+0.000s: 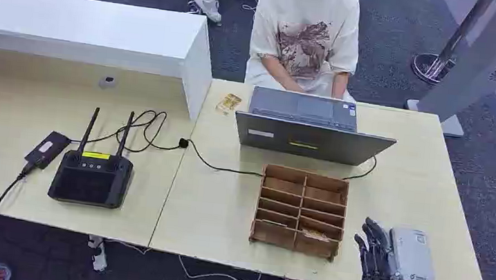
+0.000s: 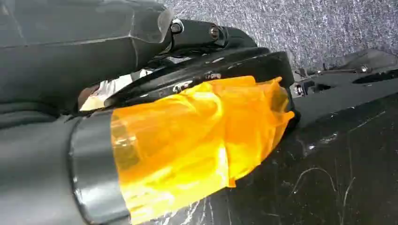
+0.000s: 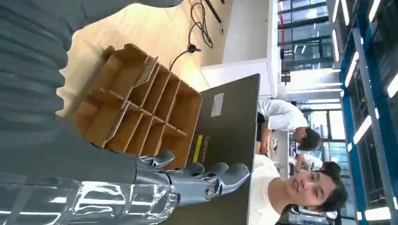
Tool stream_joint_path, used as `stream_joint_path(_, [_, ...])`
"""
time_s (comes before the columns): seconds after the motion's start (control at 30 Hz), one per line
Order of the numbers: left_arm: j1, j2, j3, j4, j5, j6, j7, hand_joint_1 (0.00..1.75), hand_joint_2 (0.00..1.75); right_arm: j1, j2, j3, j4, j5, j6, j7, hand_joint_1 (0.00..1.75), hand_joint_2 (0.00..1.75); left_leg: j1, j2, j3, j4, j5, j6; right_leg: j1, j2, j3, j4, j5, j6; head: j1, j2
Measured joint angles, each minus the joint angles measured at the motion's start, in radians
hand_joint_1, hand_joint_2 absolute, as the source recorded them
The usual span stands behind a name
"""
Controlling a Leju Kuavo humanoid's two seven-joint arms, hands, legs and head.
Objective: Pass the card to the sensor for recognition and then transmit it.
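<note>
Right hand (image 1: pixel 377 259): fingers apart, empty, raised just beside the grey card sensor (image 1: pixel 412 255) near the surface (image 1: pixel 210 205) edge; card (image 1: pixel 316 235) in wooden organizer (image 1: pixel 301 211); left hand (image 2: pixel 141 140): finger state unclear.

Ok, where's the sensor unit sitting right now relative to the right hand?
In the head view the grey sensor unit lies flat near the table's front right corner, just right of the raised right hand, with the wooden divider box on the hand's other side.
</note>
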Motion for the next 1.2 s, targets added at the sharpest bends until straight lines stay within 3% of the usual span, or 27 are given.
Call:
stream_joint_path(0.53, [0.000, 0.000, 0.000, 0.000, 0.000, -0.001, 0.000, 0.00, 0.00, -0.028, -0.004, 0.000, -0.019, 0.074, -0.060, 0.008, 0.00, 1.75, 0.000, 0.000, 0.000, 0.000, 0.000, 0.000, 0.000, 0.000, 0.000, 0.000, 0.000, 0.000, 0.000, 0.000])
stream_joint_path(1.0, [0.001, 0.000, 0.000, 0.000, -0.004, -0.001, -0.002, 0.00, 0.00, -0.058, -0.028, -0.013, -0.045, 0.111, -0.066, 0.029, 0.00, 1.75, 0.000, 0.000, 0.000, 0.000, 0.000, 0.000, 0.000, 0.000, 0.000, 0.000, 0.000, 0.000, 0.000, 0.000])
stream_joint_path(1.2, [0.000, 0.001, 0.000, 0.000, -0.015, -0.003, -0.002, 0.00, 0.00, -0.097, -0.049, -0.040, -0.065, 0.273, -0.107, 0.076, 0.00, 1.75, 0.000, 0.001, 0.000, 0.000, 0.000, 0.000, 0.000, 0.000, 0.000, 0.000, 0.001, 0.000, 0.000, 0.000])
